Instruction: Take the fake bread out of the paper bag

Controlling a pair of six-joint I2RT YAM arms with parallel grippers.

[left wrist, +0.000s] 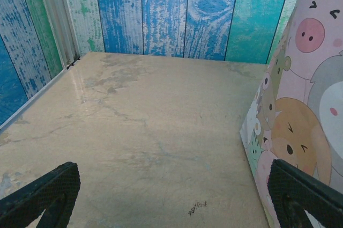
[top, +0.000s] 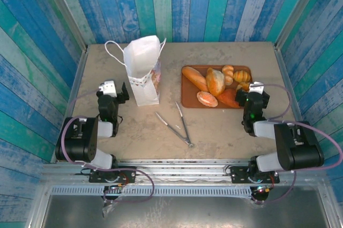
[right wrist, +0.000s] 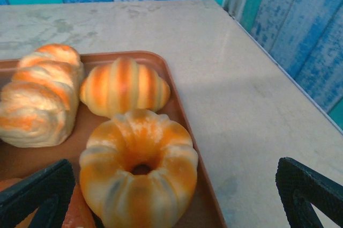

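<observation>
Plastic fake bread (top: 215, 81) on one tray (top: 187, 97), one paper bag (top: 143, 72); left claw (top: 117, 89), right claw (top: 252, 92) released.

Tray (top: 188, 98): brown, rectangular, lying flat.
Tongs (top: 185, 129): metal, legs spread, near-left of tray.
Walls (top: 187, 2): painted planks beyond tray.

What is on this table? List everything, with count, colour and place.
paper bag: one, white, upright, left of centre
fake bread: several pieces, golden-orange to tan, on the tray
tray: one, brown, right of the bag
tongs: one pair, metal, lying in front of bag and tray
table: one, beige
left gripper: black, open, left of the bag
right gripper: black, open, at the tray's right edge
</observation>
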